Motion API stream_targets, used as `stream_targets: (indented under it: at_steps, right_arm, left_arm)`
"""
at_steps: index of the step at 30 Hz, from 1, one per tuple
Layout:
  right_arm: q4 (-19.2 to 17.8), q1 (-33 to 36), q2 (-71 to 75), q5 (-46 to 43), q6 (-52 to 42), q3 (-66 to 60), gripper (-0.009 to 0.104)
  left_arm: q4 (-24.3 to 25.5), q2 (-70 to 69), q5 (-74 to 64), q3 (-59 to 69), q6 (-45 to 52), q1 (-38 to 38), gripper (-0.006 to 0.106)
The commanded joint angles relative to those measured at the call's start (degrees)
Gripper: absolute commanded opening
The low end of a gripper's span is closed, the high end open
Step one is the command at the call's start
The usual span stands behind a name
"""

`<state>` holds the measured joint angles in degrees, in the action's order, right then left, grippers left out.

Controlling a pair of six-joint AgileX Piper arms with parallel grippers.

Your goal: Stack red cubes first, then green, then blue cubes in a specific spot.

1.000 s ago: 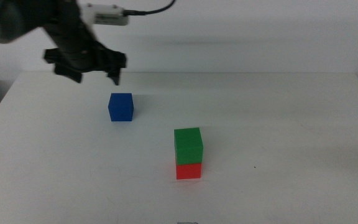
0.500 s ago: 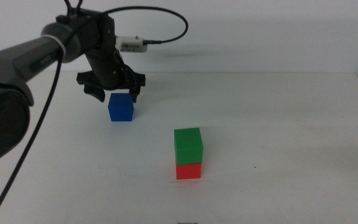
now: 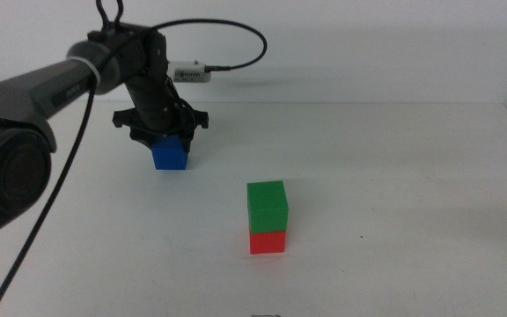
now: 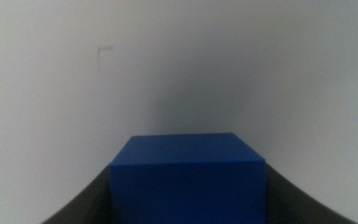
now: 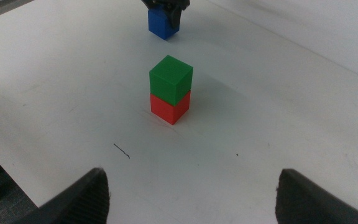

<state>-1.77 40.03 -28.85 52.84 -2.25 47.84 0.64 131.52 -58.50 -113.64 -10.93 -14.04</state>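
Three cubes are on the white surface [image 3: 394, 176]: one red cube [image 3: 268, 241], one green cube [image 3: 267, 205] and one blue cube [image 3: 171, 155]. The green cube sits squarely on top of the red cube, the two forming a short stack near the middle of the surface. The blue cube rests on the surface by itself, well apart from the stack, farther back and toward the left arm's side.

The left arm reaches in from its side and points its left tool [image 3: 163, 134] straight down over the blue cube. The jaws are spread to either side of the cube, their tips low beside its upper faces. In the left wrist view the blue cube fills the space between the two dark jaws, which flank its sides closely; whether they press on it cannot be told. The cube's base is on the surface.

The right tool [image 5: 191, 190] waits back from the stack, looking over it. Its jaws stand wide apart and hold nothing.
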Motion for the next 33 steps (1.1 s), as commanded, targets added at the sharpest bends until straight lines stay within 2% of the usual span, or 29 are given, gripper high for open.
stream_targets:
  at_steps: [1, 3, 8, 12, 16, 19, 24, 33]
  right_arm:
    - [-0.7, -0.2, -0.6, -4.1, -0.5, 1.3, 0.091]
    - [-0.7, -0.2, -0.6, -4.1, -0.5, 1.3, 0.091]
    - [-0.7, -0.2, -0.6, -4.1, -0.5, 1.3, 0.091]
    - [-0.7, -0.2, -0.6, -4.1, -0.5, 1.3, 0.091]
    - [-0.7, -0.2, -0.6, -4.1, -0.5, 1.3, 0.091]
    - [-0.7, -0.2, -0.6, -4.1, -0.5, 1.3, 0.091]
    - [-0.7, -0.2, -0.6, -4.1, -0.5, 1.3, 0.091]
    - [-0.7, -0.2, -0.6, -4.1, -0.5, 1.3, 0.091]
  left_arm:
    - [-1.4, -6.7, -1.7, -2.3, -0.9, -0.1, 0.015]
    - [-0.6, -9.5, -5.2, -1.7, -2.1, -0.6, 0.01]
    - [7.1, -19.1, -5.6, 7.6, -11.2, -4.2, 0.01]
    - [8.7, -27.8, -5.0, 16.1, -23.0, -10.3, 0.01]
    - [13.3, -30.3, -10.2, 15.4, -34.4, -18.8, 0.01]
    - [15.0, -29.5, -12.8, 12.5, -36.7, -25.3, 0.01]
    - [16.1, -28.2, -11.8, 10.7, -41.9, -31.3, 0.01]
    - [16.9, -24.8, -9.0, 10.7, -44.8, -32.0, 0.01]
